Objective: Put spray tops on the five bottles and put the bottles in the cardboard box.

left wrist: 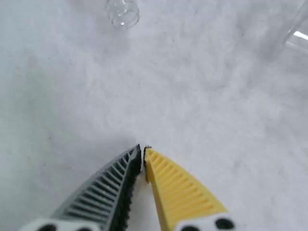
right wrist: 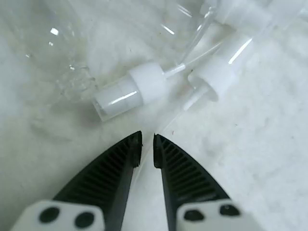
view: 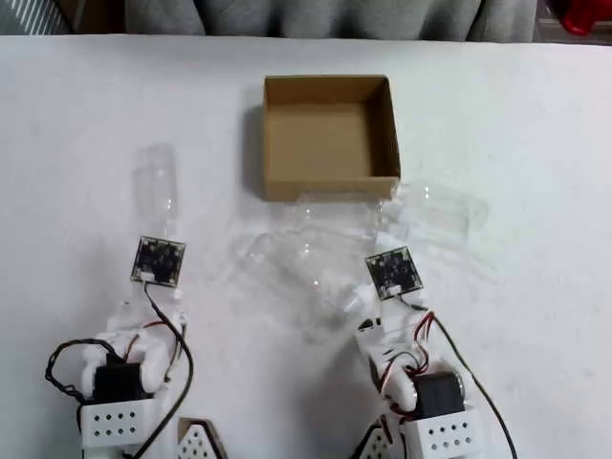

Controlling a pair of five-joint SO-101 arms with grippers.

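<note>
At the table's (view: pixel 535 115) far middle, one cardboard box (view: pixel 325 134), mouth up, nothing inside. Well placed to take bottles lowered in from above.

Just in front of it, on the right arm's side, a heap of clear bottles (view: pixel 316 263) on their sides and overlapping. One bottle (view: pixel 440 206) sits close by the box's front corner. Probably dumped together so bottles and tops share one reach.

Well apart on the left, a lone bottle (view: pixel 155 186) ahead of the left arm, neck end toward that gripper. Upright or lying, cannot tell. Likely set apart for that arm to handle alone, judgement only.

Left gripper (left wrist: pixel 143 153) low over bare table, grey and yellow fingers tip to tip, holding nothing.

Right gripper (right wrist: pixel 147 144) right above the loose tops, black fingers almost together with a thin slit between. Clear dip tube runs toward the slit — pinched or not, cannot tell.

Counts:
- Box: one.
- Bottles: one lone plus seemingly four heaped — clear plastic overlaps, so unsure.
- White spray tops: three, first (right wrist: pixel 126 92), second (right wrist: pixel 215 77), third (right wrist: pixel 240 12). At least two show bare dip tubes, so not fitted.
</note>
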